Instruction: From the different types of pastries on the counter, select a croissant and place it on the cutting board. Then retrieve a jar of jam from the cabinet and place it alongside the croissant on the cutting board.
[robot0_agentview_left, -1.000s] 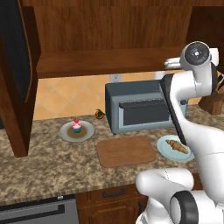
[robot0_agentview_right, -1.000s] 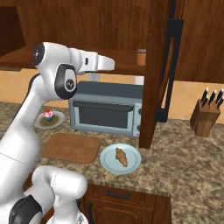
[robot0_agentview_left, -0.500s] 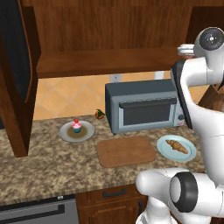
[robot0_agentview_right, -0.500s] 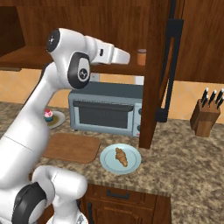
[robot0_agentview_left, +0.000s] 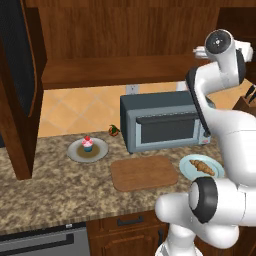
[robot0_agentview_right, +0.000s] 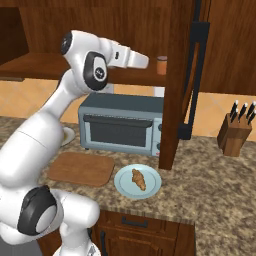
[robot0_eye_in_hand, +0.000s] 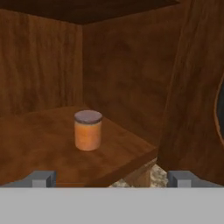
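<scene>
The jar of jam (robot0_eye_in_hand: 88, 130), orange with a dark greyish-brown lid, stands upright on the cabinet shelf (robot0_eye_in_hand: 39, 140). My open gripper (robot0_eye_in_hand: 113, 178) is level with it and a short way in front, with nothing between the fingers. From the right base, the gripper (robot0_agentview_right: 148, 62) reaches toward the jar (robot0_agentview_right: 161, 65) at the shelf's right end. The croissant (robot0_agentview_right: 138, 179) lies on a light blue plate (robot0_agentview_right: 150, 190) on the counter, right of the bare cutting board (robot0_agentview_right: 82, 168). From the left base, the croissant (robot0_agentview_left: 202, 166) sits beside the board (robot0_agentview_left: 145, 172).
A grey-blue toaster oven (robot0_agentview_left: 162, 122) stands behind the board. The cupcake (robot0_agentview_left: 88, 144) rests on a grey plate (robot0_agentview_left: 75, 152) to the left. An open cabinet door (robot0_agentview_right: 177, 75) hangs just right of the jar. A knife block (robot0_agentview_right: 235, 135) is at far right.
The arm has swung up and the hand has moved rightward along the shelf toward the jar. The gripper has stayed open. Things on the counter have not moved.
</scene>
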